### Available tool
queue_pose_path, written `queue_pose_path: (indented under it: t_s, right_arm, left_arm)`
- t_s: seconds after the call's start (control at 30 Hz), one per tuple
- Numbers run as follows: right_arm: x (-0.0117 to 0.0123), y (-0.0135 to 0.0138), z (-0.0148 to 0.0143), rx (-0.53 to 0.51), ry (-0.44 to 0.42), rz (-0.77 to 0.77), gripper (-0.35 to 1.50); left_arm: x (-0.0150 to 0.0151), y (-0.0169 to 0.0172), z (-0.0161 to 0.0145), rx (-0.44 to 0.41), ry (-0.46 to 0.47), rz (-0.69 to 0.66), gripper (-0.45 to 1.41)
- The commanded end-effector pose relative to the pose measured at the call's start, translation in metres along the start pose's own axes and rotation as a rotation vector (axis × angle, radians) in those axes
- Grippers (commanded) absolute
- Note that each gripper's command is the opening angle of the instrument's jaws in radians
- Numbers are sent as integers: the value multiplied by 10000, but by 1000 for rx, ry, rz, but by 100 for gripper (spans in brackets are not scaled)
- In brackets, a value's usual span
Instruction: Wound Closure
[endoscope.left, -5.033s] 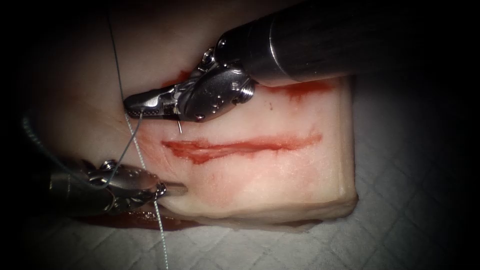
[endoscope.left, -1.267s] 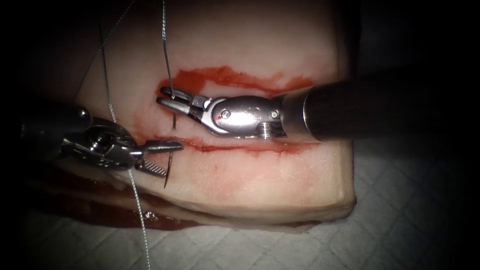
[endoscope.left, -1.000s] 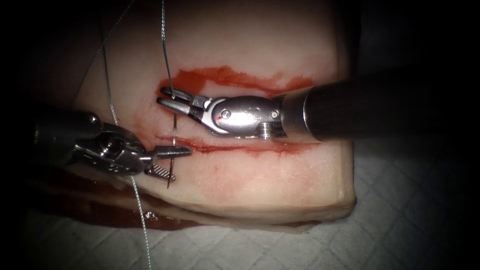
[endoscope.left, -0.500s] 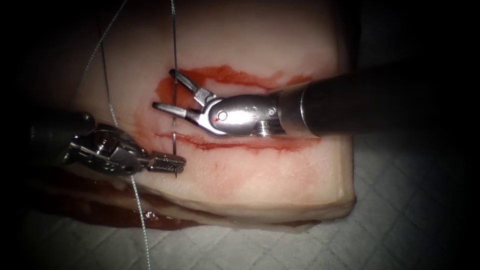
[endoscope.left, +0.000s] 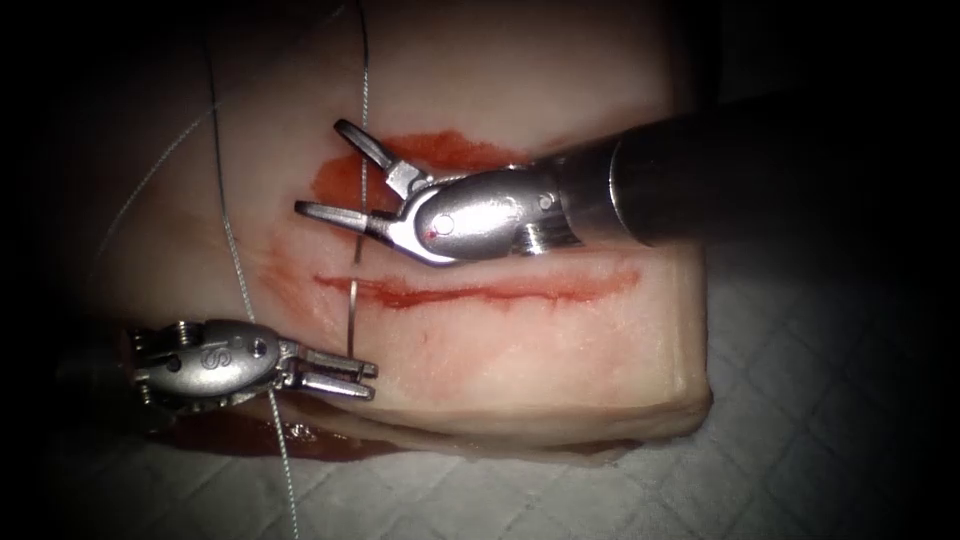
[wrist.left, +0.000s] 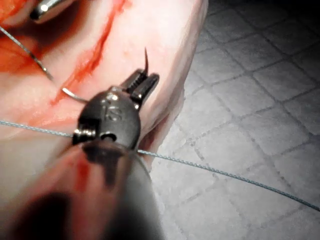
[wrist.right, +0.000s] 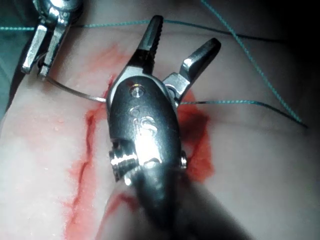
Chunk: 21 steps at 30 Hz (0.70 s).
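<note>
The tissue (endoscope.left: 560, 340) lies on a pale quilted cloth (endoscope.left: 800, 450), which shows past its right and near edges. A long cut (endoscope.left: 480, 292) runs left to right across it, and a patch of red fluid (endoscope.left: 440, 152) stains the surface farther back, behind the right tool. More red fluid has pooled along the near left edge of the tissue, under the left tool.

The thread (endoscope.left: 232, 250) runs from the far side down past the left tool and on over the cloth at the near edge. A second strand comes down from the far side, passes between the right tool's jaws and reaches the tissue just far of the cut. In the left wrist view the thread (wrist.left: 225, 174) crosses behind the tool and out over the cloth.

The needle (endoscope.left: 352, 315) is in the tissue at the left end of the cut. A bare stretch of its curve rises out of the cut's near lip and leads to the left tool.

The left tool (endoscope.left: 340, 375) sits at the near left, its jaws parted slightly around the needle close to the tip end. In the left wrist view the dark tip (wrist.left: 146, 59) sticks out just past the jaws.

The right tool (endoscope.left: 330, 170) reaches in from the right, far of the cut. Its jaws are spread wide and grip nothing, hanging over the red patch.
</note>
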Motion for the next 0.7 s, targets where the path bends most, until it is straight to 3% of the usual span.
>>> queue_pose_path:
  t_s: [0.03,0.23,0.33,0.5,0.6,0.7]
  right_arm:
    - [0,-2,10,4,-8,-3,143]
    - [-7,-8,7,4,-7,-20,143]
    - [-10,-8,7,5,-10,-17,143]
    - [-13,-12,6,13,-21,-13,143]
    - [-15,-16,4,24,-28,-8,141]
    - [-16,-18,4,32,-23,-7,141]
  left_arm:
    - [-8,0,4,-12,-34,-73,-45]
    - [-59,-12,-13,-122,-262,-625,-45]
    - [-78,-11,-26,-178,-368,-790,-45]
    - [-92,-9,-45,-200,-454,-940,-45]
    - [-116,-10,-69,-138,-557,-1076,-45]
    - [-132,-10,-84,-93,-632,-1082,-45]
